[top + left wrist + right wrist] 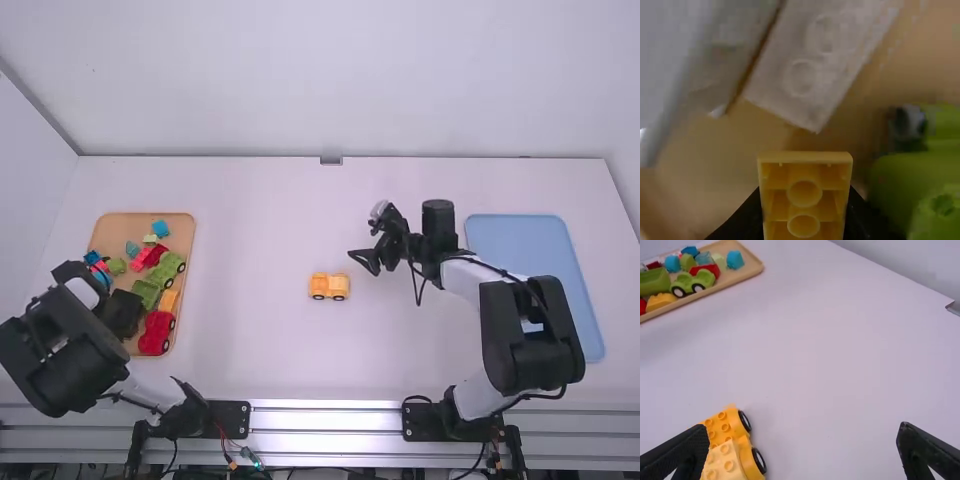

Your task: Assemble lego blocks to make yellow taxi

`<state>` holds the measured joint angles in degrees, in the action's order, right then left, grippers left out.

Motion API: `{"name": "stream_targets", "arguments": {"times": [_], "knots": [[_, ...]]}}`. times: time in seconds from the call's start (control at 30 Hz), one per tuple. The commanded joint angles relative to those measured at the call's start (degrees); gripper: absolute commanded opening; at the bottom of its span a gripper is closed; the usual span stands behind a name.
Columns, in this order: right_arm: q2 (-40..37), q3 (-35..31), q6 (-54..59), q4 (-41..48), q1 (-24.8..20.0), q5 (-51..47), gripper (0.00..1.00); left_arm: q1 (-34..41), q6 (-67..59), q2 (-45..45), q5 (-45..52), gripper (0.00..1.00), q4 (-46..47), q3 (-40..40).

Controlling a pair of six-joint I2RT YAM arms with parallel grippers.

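With twelve o'clock pointing away from us in the high view, we see the yellow car [328, 287] on the table [250, 340], near the right gripper [364, 242] and at seven o'clock from it. We see that gripper's fingers wide apart and empty. The left gripper [122, 312] is over the tray [120, 228]; from there the car lies well apart, at three o'clock. We have its fingers clamped on a yellow block [805, 195], hollow side showing.
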<state>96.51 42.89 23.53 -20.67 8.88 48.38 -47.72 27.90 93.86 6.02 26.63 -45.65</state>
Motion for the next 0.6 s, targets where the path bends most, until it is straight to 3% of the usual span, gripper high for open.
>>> {"name": "stream_targets", "arguments": {"times": [0.0, 0.2, 0.4, 0.57], "knots": [[-0.6, 0.3, -5.8, -1.2, 0.2, 1.4, 0.99, 0.7, -2.4, -3.8, 4.0, 0.13, 0.7, -1.4], [-0.6, 2.0, -10.4, -1.6, 0.2, 8.9, 0.99, 3.6, -4.4, -16.3, 4.8, 0.09, 2.6, -0.7], [-0.6, 5.5, -17.7, -1.7, 0.2, 13.9, 0.99, 13.9, -20.9, -30.3, 29.1, 0.06, -2.6, 1.6], [-0.6, 8.2, -19.9, -2.8, 0.2, 25.6, 0.99, 28.4, -28.8, -32.5, 45.9, 0.03, -14.3, 4.6]]}}
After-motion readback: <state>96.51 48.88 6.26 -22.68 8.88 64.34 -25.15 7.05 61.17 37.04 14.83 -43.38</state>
